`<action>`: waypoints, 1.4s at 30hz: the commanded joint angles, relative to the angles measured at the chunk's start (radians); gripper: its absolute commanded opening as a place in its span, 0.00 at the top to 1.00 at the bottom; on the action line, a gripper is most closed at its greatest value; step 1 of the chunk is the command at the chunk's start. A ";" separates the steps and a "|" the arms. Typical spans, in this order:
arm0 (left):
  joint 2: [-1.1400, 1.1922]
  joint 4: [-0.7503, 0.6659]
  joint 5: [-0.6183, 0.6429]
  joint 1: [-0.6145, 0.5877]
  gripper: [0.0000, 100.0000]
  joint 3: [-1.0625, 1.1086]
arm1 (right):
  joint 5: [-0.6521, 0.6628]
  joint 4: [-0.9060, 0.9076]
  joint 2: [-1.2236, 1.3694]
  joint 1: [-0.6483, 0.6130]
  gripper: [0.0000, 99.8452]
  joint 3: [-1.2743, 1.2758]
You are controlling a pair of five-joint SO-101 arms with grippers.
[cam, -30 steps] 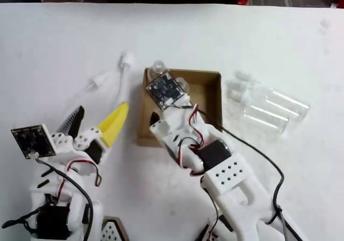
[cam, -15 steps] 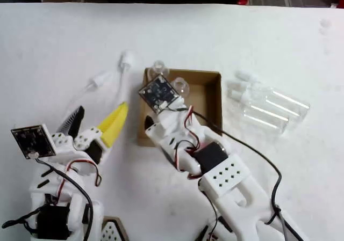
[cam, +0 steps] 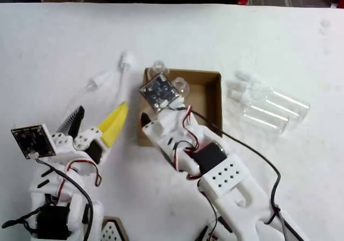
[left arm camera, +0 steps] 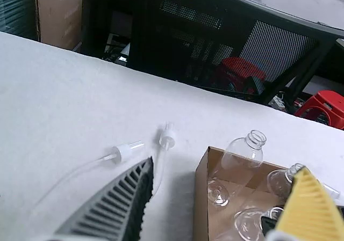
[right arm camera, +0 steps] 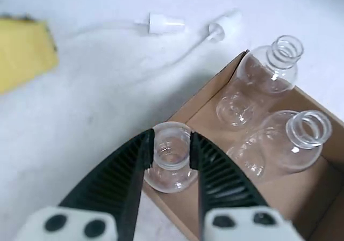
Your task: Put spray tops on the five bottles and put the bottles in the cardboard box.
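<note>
My right gripper (right arm camera: 171,145) is shut on the neck of a clear open bottle (right arm camera: 170,176), held upright over the left edge of the cardboard box (cam: 210,81). Two more open bottles (right arm camera: 277,58) (right arm camera: 305,129) stand inside the box. Two loose spray tops (cam: 99,80) (cam: 127,59), each with a thin tube, lie on the table left of the box. My left gripper (cam: 102,112) rests open near them, holding nothing; its black finger (left arm camera: 123,203) and yellow finger (left arm camera: 309,209) are spread wide.
Right of the box, two or three clear bottles (cam: 269,109) with white tops lie side by side on the white table (cam: 54,42). The right arm (cam: 226,171) stretches from the front edge to the box. Chairs and a dark table stand beyond the far edge.
My right gripper has shifted a little to the left with the bottle, toward the box's left wall. The left arm has kept still.
</note>
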 commanded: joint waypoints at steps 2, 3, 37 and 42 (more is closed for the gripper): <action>0.001 -0.026 0.003 -0.013 0.63 -0.008 | -0.015 -0.028 -0.004 -0.024 0.96 -0.038; 0.001 -0.026 0.003 -0.013 0.63 -0.008 | -0.009 -0.028 -0.004 -0.027 0.96 -0.038; 0.001 -0.023 0.011 -0.015 0.63 -0.012 | -0.003 0.263 -0.464 0.367 0.82 0.037; 0.001 -0.018 0.020 -0.042 0.63 -0.014 | -0.011 0.254 -0.665 0.464 0.82 0.226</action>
